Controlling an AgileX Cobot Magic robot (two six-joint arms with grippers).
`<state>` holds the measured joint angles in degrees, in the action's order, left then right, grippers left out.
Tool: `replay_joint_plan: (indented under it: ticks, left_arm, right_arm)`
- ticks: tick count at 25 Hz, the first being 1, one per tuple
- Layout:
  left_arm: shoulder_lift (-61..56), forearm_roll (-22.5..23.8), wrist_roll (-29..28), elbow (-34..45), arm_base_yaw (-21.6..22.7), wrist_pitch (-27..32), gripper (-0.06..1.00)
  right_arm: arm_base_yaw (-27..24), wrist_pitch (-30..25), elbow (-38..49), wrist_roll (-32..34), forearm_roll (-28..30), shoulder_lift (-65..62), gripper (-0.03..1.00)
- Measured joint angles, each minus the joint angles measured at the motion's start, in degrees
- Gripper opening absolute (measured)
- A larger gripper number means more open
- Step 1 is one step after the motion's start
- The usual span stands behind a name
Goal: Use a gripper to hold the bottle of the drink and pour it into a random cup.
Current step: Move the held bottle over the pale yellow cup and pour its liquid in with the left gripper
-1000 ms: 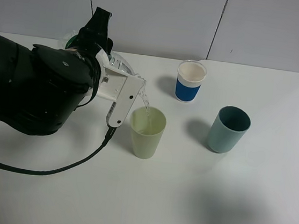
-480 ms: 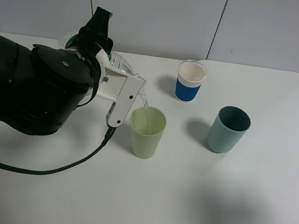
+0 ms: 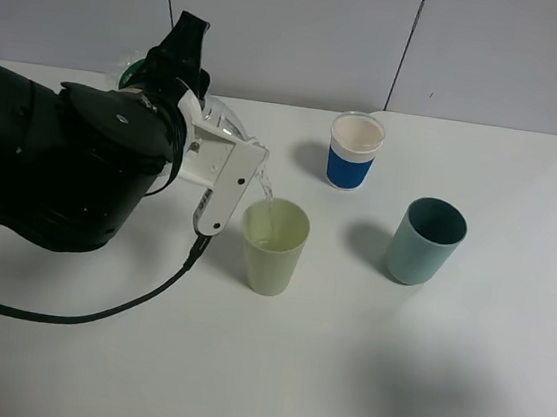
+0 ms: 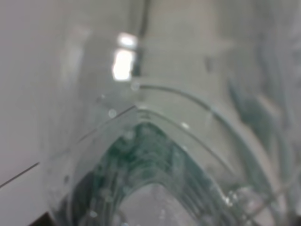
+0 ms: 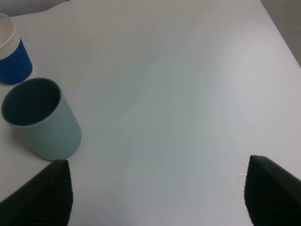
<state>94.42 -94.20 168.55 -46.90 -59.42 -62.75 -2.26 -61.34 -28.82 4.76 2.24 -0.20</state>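
Far left: bulky black left arm (image 3: 62,169) fills that side of the table (image 3: 360,379), and a black cable (image 3: 95,318) trails from it toward the near edge. The left gripper (image 3: 230,173), with its white jaw piece, is clenched on the bottle (image 3: 223,117). The bottle is tipped over, mouth pointing right and down, and mostly hidden behind the arm and jaw. Only some clear plastic shows at the far side. In the left wrist view the bottle (image 4: 141,165) fills the frame: blurred clear plastic with green label.

A thin stream of water (image 3: 268,192) runs from the bottle mouth into the yellow-green cup (image 3: 274,248). This cup stands upright just right of the gripper, under the mouth. Can't tell how full it is.

Right of that, farther back: white cup (image 3: 353,152) with blue band, upright, apart from the others. Further right and nearer: teal cup (image 3: 426,240), upright.

Right wrist view: right gripper (image 5: 157,162) is released, dark fingers (image 5: 42,193) spread wide over bare table, nothing between them. The teal cup (image 5: 40,120) and white cup (image 5: 11,56) are off to one side of it.
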Motion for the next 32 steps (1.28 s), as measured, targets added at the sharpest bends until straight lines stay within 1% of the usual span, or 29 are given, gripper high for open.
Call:
replay_joint_plan:
  ticks: [24,32]
  left_arm:
    - [0.0,0.3,1.0,0.0,0.0,-0.3,0.47]
    - [0.0,0.9,2.2,0.0,0.0,-0.3,0.47]
  right_arm:
    - [0.0,0.0,0.0,0.0,0.0,0.0,0.74]
    - [0.0,0.0,0.0,0.0,0.0,0.0,0.74]
